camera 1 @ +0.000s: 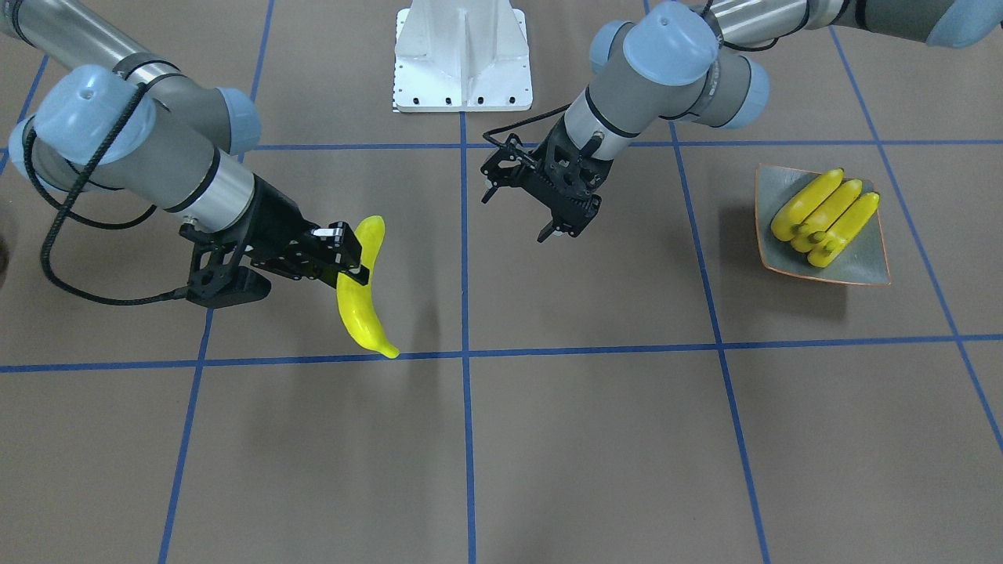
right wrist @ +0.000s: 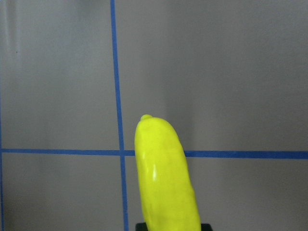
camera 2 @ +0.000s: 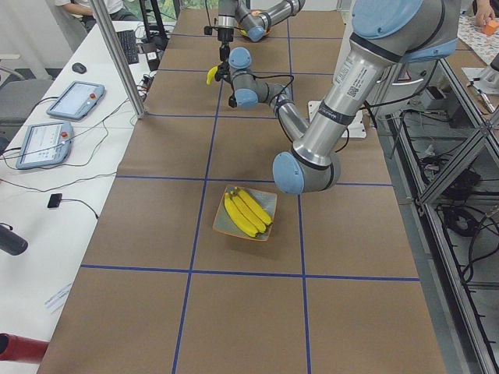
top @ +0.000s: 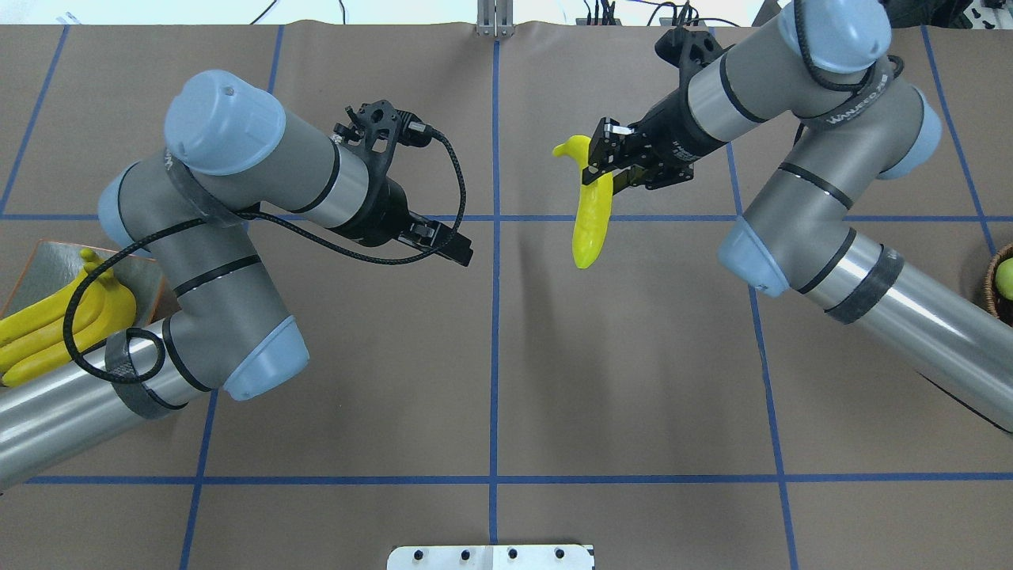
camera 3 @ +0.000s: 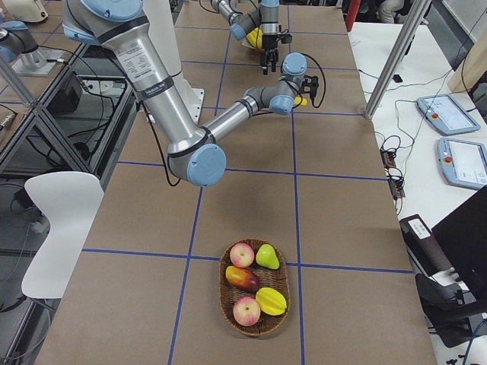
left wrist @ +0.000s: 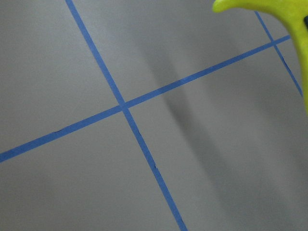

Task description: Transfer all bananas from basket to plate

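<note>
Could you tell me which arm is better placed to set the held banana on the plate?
Left. The plate lies on its side, far from the right gripper gripping the banana; the left gripper hangs open and empty close by.

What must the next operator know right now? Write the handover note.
The right gripper is shut on the fourth banana, held in the air over mid-table.
The left gripper is open and empty, close by.
The plate holds three bananas side by side.
The basket shows only other fruit, no banana.
Left to do: get the held banana onto the plate, probably by handover.
</note>
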Available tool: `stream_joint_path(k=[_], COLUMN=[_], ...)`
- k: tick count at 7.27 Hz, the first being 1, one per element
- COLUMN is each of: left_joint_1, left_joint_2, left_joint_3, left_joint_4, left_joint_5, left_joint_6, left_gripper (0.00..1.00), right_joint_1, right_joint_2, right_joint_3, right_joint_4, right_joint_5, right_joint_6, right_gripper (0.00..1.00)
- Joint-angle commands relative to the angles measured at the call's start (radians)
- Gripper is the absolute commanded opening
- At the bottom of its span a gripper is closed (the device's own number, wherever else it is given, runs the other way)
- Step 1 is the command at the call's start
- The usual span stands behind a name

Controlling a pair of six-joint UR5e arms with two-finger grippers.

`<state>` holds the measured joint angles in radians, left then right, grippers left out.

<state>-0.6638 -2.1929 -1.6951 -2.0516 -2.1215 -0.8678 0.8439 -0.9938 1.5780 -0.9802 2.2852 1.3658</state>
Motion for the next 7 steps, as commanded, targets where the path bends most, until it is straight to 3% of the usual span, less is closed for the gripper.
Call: stream_joint_path(k=[1, 4, 5, 7], left_joint_1=[0.030, 0.043, 0.043, 0.043], left_joint_2=[-0.013, -0.036, -0.039, -0.044], left_joint_3=[-0.006, -0.002, 0.000, -0.002], left_joint_4=[-0.044, -0.048, -0.050, -0.051], left_joint_5=[0.000, 0.000, 0.000, 0.000], left_joint_6=[-0.060, -0.082, -0.082, -0.091], left_gripper=[0.98, 0.97, 0.97, 0.97], right_joint_1=[-0.060, -0.092, -0.115, -0.131], right_joint_2=[0.046, 0.089, 0.087, 0.083], right_joint_3=[0.001, 0.001, -0.001, -0.001], right_joint_4=[0.000, 0.020, 0.081, 0.121], right_joint_5=[-0.073, -0.085, -0.136, -0.144], right_joint_6=[0.068, 0.136, 0.198, 0.226], right_gripper=[0.00, 0.00, 0.00, 0.00])
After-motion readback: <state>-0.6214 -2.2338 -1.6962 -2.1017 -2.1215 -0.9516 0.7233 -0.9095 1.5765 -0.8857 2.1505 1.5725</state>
